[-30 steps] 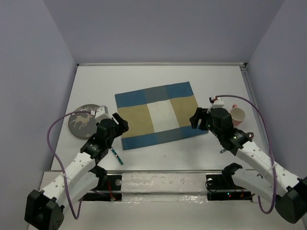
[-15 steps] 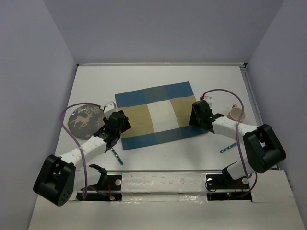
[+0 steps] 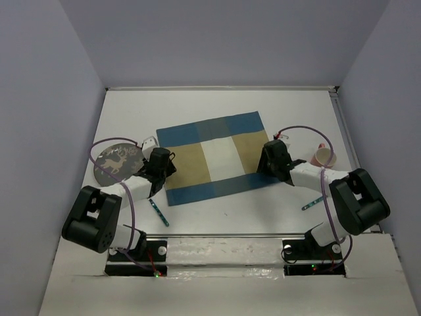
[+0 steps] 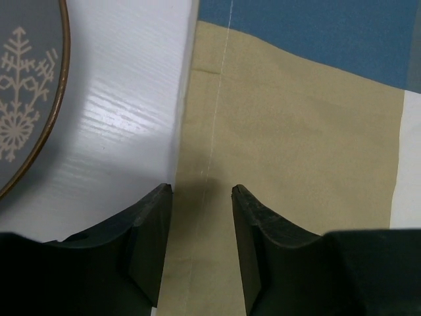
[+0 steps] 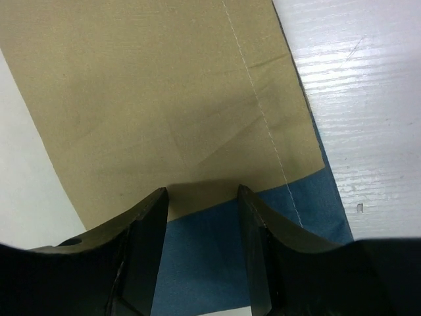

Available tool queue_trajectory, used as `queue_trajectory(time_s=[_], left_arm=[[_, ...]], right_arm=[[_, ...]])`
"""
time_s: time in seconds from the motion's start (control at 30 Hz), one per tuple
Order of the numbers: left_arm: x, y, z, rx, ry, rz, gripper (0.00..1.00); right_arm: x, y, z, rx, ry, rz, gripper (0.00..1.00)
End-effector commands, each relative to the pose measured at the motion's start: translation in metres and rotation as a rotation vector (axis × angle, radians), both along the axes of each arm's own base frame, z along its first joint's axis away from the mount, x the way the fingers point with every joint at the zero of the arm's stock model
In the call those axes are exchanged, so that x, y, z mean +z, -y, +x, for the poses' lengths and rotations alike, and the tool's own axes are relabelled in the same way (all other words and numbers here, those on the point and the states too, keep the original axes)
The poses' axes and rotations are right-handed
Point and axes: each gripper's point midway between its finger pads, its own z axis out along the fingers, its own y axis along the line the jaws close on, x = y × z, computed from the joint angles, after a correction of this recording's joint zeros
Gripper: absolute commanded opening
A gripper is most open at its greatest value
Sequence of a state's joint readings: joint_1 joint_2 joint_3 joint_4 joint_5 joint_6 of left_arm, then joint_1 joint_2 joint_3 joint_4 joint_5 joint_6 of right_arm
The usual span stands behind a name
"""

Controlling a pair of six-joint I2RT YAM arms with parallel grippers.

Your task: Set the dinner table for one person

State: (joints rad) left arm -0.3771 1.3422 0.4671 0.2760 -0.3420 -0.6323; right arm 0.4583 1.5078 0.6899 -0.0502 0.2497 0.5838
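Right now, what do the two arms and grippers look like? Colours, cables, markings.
Both match. The left arm and right arm have white links joined by bulky black joint housings. Each carries a thin purple loop: left cable, right cable. The left gripper and right gripper have matte black, wedge-shaped fingers. No markings visible.

Two robot arms, the left arm (image 3: 128, 187) and the right arm (image 3: 309, 175), have white link shells and bulky black joint housings. A thin purple cable (image 3: 302, 126) loops beside each. Each wrist ends in two dark, matte, wedge-shaped fingers (image 4: 148, 243).
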Motion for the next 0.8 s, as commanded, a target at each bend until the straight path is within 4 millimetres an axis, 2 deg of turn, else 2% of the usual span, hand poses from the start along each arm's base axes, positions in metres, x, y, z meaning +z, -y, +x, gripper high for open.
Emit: queue_trajectory(time_s=[0.0, 0.03, 0.07, 0.1, 0.17, 0.27, 0.4, 0.47, 0.5, 0.53, 0.6, 0.67, 0.77], left_arm=[[0.023, 0.007, 0.028, 0.009, 0.089, -0.031, 0.47], [0.022, 0.007, 0.029, 0.008, 0.086, -0.035, 0.38], [0.022, 0.007, 0.033, 0.010, 0.089, -0.036, 0.35], [0.023, 0.008, 0.035, 0.010, 0.095, -0.036, 0.28], [0.019, 0.008, 0.038, 0.012, 0.087, -0.033, 0.24], [0.019, 0.008, 0.047, 0.021, 0.095, -0.038, 0.18], [0.028, 0.014, 0.066, 0.016, 0.123, -0.046, 0.09], [0.028, 0.015, 0.072, 0.021, 0.126, -0.040, 0.07], [0.021, 0.016, 0.073, 0.019, 0.112, -0.035, 0.06], [0.024, 0.019, 0.079, 0.013, 0.120, -0.043, 0.05], [0.019, 0.025, 0.086, 0.001, 0.111, -0.050, 0.04], [0.017, 0.032, 0.089, -0.025, 0.108, -0.065, 0.00], [0.026, 0.039, 0.092, -0.045, 0.140, -0.088, 0.00]], right_arm=[[-0.018, -0.006, -0.013, 0.015, -0.049, 0.047, 0.44], [-0.019, -0.006, -0.015, 0.012, -0.054, 0.051, 0.39], [-0.021, -0.009, -0.021, 0.024, -0.064, 0.061, 0.32], [-0.023, -0.008, -0.025, 0.025, -0.072, 0.065, 0.31], [-0.020, -0.012, -0.026, 0.029, -0.053, 0.100, 0.27], [-0.025, -0.015, -0.039, 0.040, -0.068, 0.130, 0.20], [-0.021, -0.015, -0.049, 0.039, -0.056, 0.157, 0.15], [-0.019, -0.013, -0.053, 0.036, -0.054, 0.161, 0.14], [-0.018, -0.013, -0.055, 0.032, -0.052, 0.165, 0.12], [-0.012, -0.011, -0.056, 0.022, -0.037, 0.178, 0.07], [-0.013, -0.007, -0.064, 0.009, -0.037, 0.185, 0.03], [-0.003, -0.009, -0.064, 0.015, -0.009, 0.211, 0.02], [0.006, -0.005, -0.065, 0.016, 0.008, 0.184, 0.04]])
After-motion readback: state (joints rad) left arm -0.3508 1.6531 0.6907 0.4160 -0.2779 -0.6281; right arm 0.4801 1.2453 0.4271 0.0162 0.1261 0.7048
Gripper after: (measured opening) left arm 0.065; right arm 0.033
